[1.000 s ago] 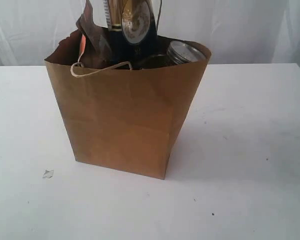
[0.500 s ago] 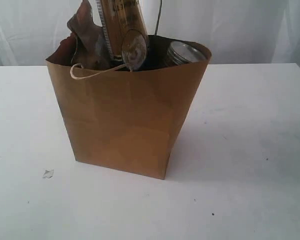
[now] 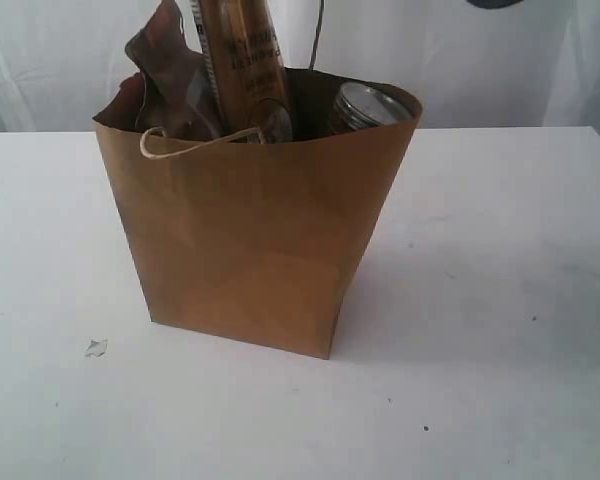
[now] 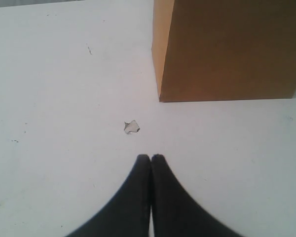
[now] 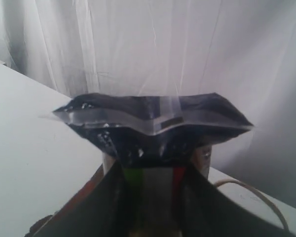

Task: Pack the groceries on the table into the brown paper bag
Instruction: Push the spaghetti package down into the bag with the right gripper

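The brown paper bag (image 3: 250,240) stands upright on the white table (image 3: 500,300). The spaghetti packet (image 3: 242,70) sticks up out of its mouth, tilted a little. Beside it in the bag are a brown pouch (image 3: 165,80) and a silver-lidded jar (image 3: 368,105). In the right wrist view my right gripper (image 5: 155,197) is shut on the spaghetti packet (image 5: 153,123), whose green, white and red stripes show between the fingers. My left gripper (image 4: 151,158) is shut and empty, low over the table near the bag's corner (image 4: 227,49). Neither gripper shows in the exterior view.
A small scrap of paper (image 3: 96,347) lies on the table left of the bag, just ahead of the left gripper (image 4: 131,127). The bag's cord handle (image 3: 195,143) hangs over its front rim. White curtain hangs behind the table.
The spaghetti packet has gone down deeper into the bag; its oval label now sits at the rim. The left gripper has not moved.
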